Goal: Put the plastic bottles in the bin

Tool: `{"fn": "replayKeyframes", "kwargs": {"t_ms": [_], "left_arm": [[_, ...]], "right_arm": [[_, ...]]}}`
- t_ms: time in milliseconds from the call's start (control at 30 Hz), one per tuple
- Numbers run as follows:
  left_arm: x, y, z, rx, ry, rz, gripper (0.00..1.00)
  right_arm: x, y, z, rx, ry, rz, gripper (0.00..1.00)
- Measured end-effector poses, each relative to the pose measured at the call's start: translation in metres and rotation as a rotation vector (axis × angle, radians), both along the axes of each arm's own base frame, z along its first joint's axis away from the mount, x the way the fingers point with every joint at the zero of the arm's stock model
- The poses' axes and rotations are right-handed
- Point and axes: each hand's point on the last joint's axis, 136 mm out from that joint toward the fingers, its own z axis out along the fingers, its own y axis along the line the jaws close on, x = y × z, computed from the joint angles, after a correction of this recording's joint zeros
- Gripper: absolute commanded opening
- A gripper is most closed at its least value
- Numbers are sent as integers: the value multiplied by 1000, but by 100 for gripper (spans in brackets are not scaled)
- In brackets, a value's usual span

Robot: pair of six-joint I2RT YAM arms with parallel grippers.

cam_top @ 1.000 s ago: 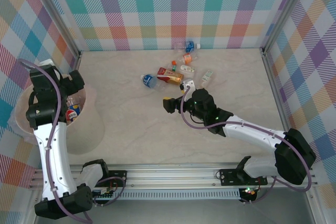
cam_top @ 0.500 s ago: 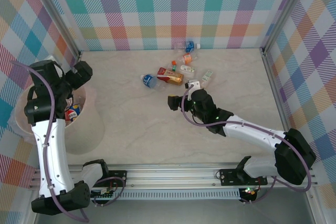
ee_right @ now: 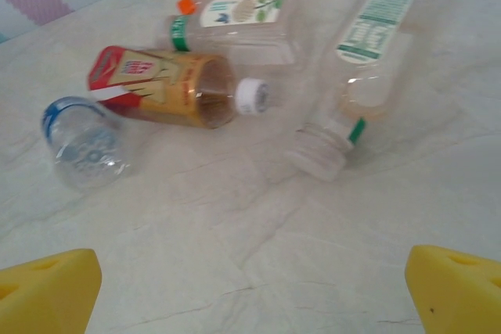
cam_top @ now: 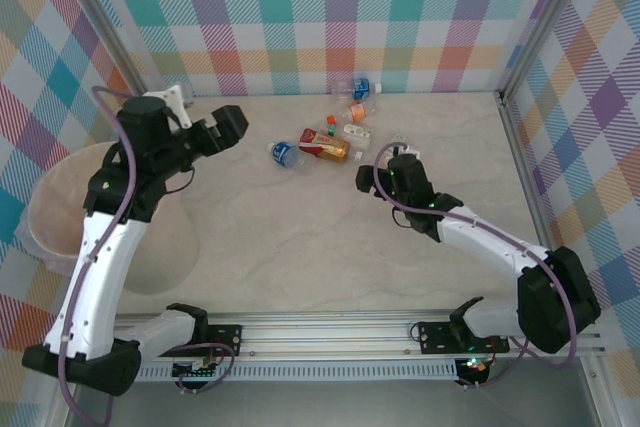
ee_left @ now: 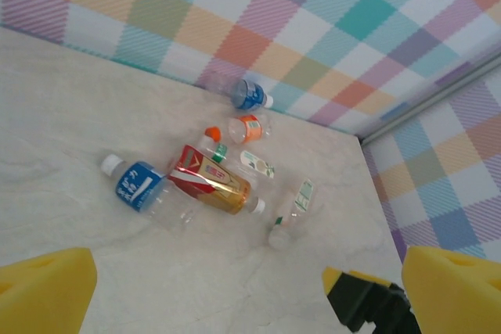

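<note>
Leftward, the bin point(cam_top: 165, 237) stood at the table's left edge, beneath the left arm; left gripper point(cam_top: 232, 125) hung agape and empty above bare table; the plastic bottles point(cam_top: 350, 132) lay on their sides, clustered near the back wall; blue-labelled bottle point(ee_left: 145, 189) had its cap to the left; red-and-gold bottle point(ee_left: 207, 181) lay left-to-right, white cap rightward; right gripper point(ee_right: 250, 287) was spread wide, empty, near the green-labelled bottle point(ee_right: 376, 60), whose neck pointed at it; label print unreadable.
</note>
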Motion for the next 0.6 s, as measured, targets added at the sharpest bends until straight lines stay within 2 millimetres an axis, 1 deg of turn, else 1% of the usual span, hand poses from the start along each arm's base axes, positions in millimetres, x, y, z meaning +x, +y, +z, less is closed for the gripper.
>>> {"fn": "replayKeyframes", "kwargs": {"t_ms": [100,167,267,367,533,600], "left_arm": [[10,-15,-11,6,30,-30,100],[15,-19,-16,9,40,-39,100],[19,-21,-21,13,52,-40,100],[19,-21,-23,15,52,-42,100],[15,-19,-31,34,46,-42,100],[14,-16,-34,47,45,-31,100]], "right_arm": [[17,-8,-9,-5,69,-21,100],[27,-9,-14,-9,106,-28,100],[43,-13,-24,-24,146,-53,100],[60,-20,-40,-45,197,-99,100],[97,-35,-69,-76,288,-167,99],[112,-39,-77,-88,311,-181,98]]}}
